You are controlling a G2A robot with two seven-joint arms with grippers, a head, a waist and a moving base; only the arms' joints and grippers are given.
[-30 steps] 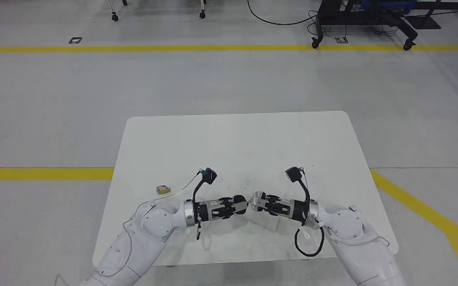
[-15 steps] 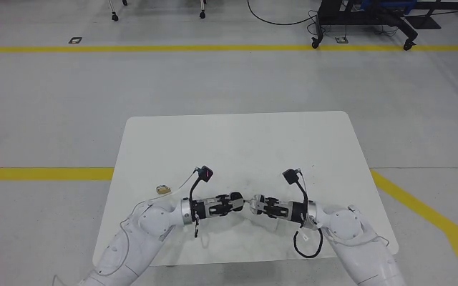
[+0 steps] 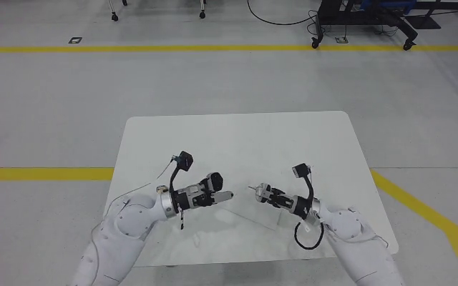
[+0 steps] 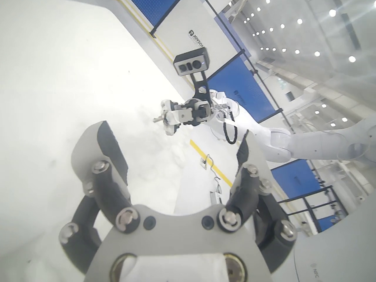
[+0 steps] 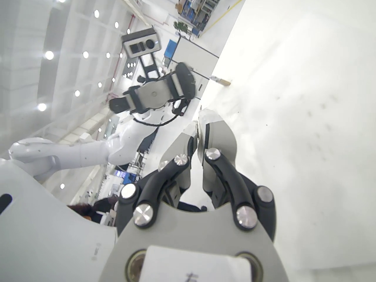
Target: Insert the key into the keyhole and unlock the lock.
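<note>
Two hands face off above the white tabletop [image 3: 300, 136]. Left wrist view resolves the small silver key [image 4: 157, 119] pinched in the right hand [image 4: 166, 119]; left hand [image 4: 173, 136] gapes empty. Apparent brass padlock [image 3: 162, 189] lies toward the tabletop's left edge.

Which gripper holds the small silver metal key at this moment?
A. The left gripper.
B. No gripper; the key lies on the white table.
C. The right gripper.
C: the small silver metal key sticks out from the shut right gripper, while the left gripper stands open with nothing in it.
</note>
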